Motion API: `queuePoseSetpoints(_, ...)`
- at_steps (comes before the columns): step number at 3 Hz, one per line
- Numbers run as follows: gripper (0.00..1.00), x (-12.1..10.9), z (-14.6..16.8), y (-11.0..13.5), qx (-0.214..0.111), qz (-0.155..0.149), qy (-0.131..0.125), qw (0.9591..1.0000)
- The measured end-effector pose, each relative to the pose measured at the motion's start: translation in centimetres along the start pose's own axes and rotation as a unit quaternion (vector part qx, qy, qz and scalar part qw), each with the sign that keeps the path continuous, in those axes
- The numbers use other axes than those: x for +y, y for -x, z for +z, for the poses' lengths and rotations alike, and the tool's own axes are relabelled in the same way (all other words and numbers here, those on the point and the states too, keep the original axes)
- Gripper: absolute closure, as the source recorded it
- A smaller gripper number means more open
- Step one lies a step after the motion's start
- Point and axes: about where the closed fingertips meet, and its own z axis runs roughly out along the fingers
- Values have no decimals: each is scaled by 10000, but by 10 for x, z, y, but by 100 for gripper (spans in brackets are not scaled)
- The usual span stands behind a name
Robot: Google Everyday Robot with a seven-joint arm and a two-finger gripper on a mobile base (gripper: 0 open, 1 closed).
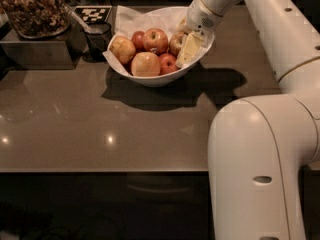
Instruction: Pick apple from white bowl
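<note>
The white bowl (150, 80) stands at the back of the table, lined with crumpled white paper and holding several apples. The red apple streaked with yellow (176, 42) lies at the bowl's right side, partly hidden by my gripper. My gripper (186, 48) reaches down from the upper right into the right side of the bowl and rests against that apple. A small deep-red apple (168, 63) lies just below it, and a larger pale yellow-orange apple (146, 64) lies at the front.
A small dark cup (98, 38) stands just left of the bowl. A container of brown snacks (33, 9) sits on a grey box at the back left. A black-and-white marker card (93, 13) lies behind. My arm's large white body (255, 159) fills the right foreground.
</note>
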Motion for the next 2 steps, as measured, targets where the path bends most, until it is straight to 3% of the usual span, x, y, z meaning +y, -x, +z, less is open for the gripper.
queuePoseSetpoints(1, 43, 2, 0, -5, 66, 2, -3, 10000)
queuePoseSetpoints(2, 67, 5, 1, -8, 125, -44, 7, 9999)
